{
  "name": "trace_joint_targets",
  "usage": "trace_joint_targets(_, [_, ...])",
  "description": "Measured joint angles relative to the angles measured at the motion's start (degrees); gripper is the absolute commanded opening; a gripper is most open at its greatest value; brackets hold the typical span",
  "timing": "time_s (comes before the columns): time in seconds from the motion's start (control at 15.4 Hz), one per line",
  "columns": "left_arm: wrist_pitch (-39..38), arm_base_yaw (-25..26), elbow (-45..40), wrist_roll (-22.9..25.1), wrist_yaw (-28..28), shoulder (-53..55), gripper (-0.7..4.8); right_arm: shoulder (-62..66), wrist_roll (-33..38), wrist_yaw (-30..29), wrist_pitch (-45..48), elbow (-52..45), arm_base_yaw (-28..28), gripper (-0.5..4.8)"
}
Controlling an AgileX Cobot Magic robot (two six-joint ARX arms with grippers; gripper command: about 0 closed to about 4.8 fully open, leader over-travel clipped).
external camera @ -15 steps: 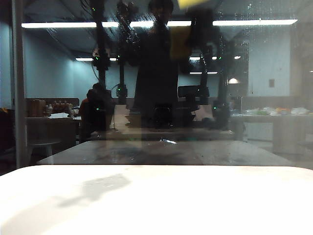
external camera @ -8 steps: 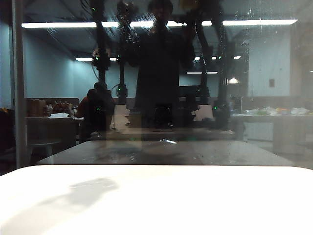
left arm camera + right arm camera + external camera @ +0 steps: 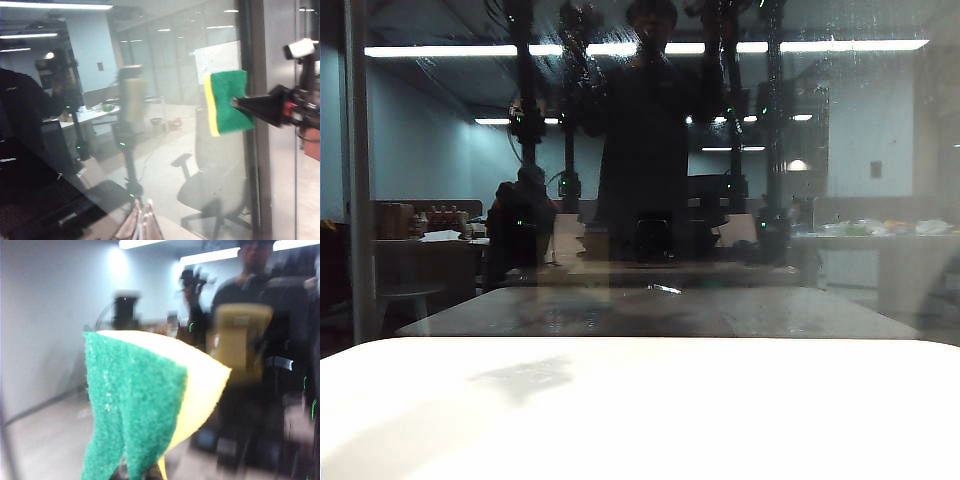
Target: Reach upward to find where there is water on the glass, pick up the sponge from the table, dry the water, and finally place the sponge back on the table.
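Observation:
In the left wrist view my right gripper is shut on the sponge, green scouring side toward the camera and yellow foam toward the glass, high up beside the grey frame bar. The right wrist view shows the sponge pinched and bent at the right gripper. My left gripper is shut and empty, pointing at the glass well away from the sponge. Water speckles the glass at the upper right. Below lies the white table. Neither gripper nor the sponge shows in the exterior view.
A grey vertical frame bar crosses the pane at the left. The glass mirrors ceiling strip lights, a dark figure and the arms. A brown wooden table lies beyond the pane.
The yellow sponge at the top edge of the exterior view, and its mirror image, have gone out of that view. The arm's shadow on the white table has shifted.

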Motion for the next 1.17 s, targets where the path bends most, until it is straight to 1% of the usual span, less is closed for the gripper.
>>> trace_joint_targets(0.06, [0.0,0.0,0.0,0.0,0.0,-0.02,-0.05,4.26,0.02,-2.54,1.25,4.9,-1.84,-0.09])
trace_joint_targets(0.13, [0.0,0.0,0.0,0.0,0.0,0.0,-0.05,8.13,0.11,-3.5,1.46,9.09,-3.28,-0.09])
trace_joint_targets(0.26, [0.0,0.0,0.0,0.0,-0.02,0.0,-0.05,13.35,1.22,-3.61,1.95,14.29,-3.91,-0.09])
trace_joint_targets(0.32, [-0.31,-0.02,0.0,0.0,-0.24,0.0,-0.05,15.82,1.62,-3.96,4.09,15.78,-4.33,-0.09])
trace_joint_targets(0.45, [-1.11,0.02,0.0,0.0,-1.36,-0.02,-0.05,17.75,3.06,-3.85,8.09,15.78,-5.33,-0.09])
trace_joint_targets(0.58, [-2.01,-0.02,-0.02,0.0,-1.33,0.02,-0.05,19.02,3.41,-3.63,9.79,15.8,-5.77,-0.09])
trace_joint_targets(0.84, [-1.97,-0.04,-0.02,0.0,-1.38,0.02,-0.05,19.5,3.48,-4.44,10.38,15.91,-7.61,-0.09])
trace_joint_targets(1.04, [-1.97,-0.04,0.0,0.0,-2.82,0.0,-0.05,19.32,4.22,-5.99,10.34,16.15,-12.26,-0.09])
trace_joint_targets(1.17, [-1.97,0.0,0.0,0.0,-3.52,0.0,-0.05,18.45,4.94,-6.38,9.79,16.17,-16.68,-0.09])
